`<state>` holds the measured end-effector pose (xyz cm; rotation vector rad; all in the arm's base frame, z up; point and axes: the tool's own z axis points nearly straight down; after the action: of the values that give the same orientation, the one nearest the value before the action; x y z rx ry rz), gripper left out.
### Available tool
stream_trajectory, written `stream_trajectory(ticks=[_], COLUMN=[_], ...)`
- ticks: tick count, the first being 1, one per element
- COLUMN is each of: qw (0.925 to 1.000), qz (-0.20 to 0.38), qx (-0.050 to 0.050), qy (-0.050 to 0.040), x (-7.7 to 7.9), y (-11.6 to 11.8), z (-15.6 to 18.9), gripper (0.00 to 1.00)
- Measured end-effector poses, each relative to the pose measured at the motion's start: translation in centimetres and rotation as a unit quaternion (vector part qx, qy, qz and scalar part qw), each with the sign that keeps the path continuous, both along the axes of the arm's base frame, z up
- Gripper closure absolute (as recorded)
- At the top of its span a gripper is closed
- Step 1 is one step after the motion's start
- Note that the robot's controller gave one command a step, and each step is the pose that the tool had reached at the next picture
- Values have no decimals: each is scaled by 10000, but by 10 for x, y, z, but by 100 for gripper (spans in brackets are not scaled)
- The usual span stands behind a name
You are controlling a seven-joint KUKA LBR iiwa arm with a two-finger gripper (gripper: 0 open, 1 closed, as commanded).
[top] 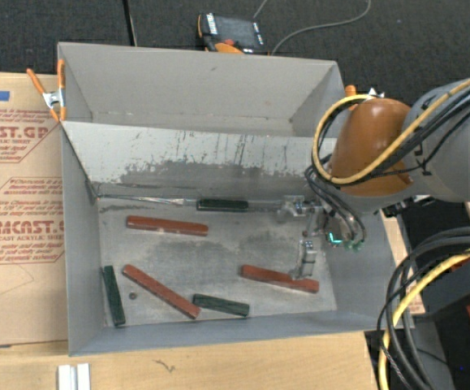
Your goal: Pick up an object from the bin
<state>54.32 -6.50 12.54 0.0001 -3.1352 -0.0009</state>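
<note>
My gripper (pixel 307 268) reaches down into the right side of the bin, its fingertip close above the right end of a flat red-brown bar (pixel 278 278) lying on the floor there. Whether it touches the bar I cannot tell. A short dark green bar (pixel 220 305) lies to the lower left of the red one, near the front wall.
A long red-brown bar (pixel 160 291) lies diagonally at the front left, with a dark green bar (pixel 113 296) along the left wall. Another red-brown bar (pixel 166 227) and a dark green bar (pixel 222 205) lie toward the back. The arm's orange cover and cables overhang the right rim.
</note>
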Motion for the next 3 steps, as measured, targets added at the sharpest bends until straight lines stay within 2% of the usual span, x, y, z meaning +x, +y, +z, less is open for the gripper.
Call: stream_trajectory(ticks=[1, 2, 3], qw=[9980, 9980, 9854], qz=[628, 627, 1700], qx=[6, 0, -2], qy=[-18, -31, -77], x=[-51, -50, -23], y=[18, 17, 46], z=[-58, -56, 68], gripper=[0, 100, 100])
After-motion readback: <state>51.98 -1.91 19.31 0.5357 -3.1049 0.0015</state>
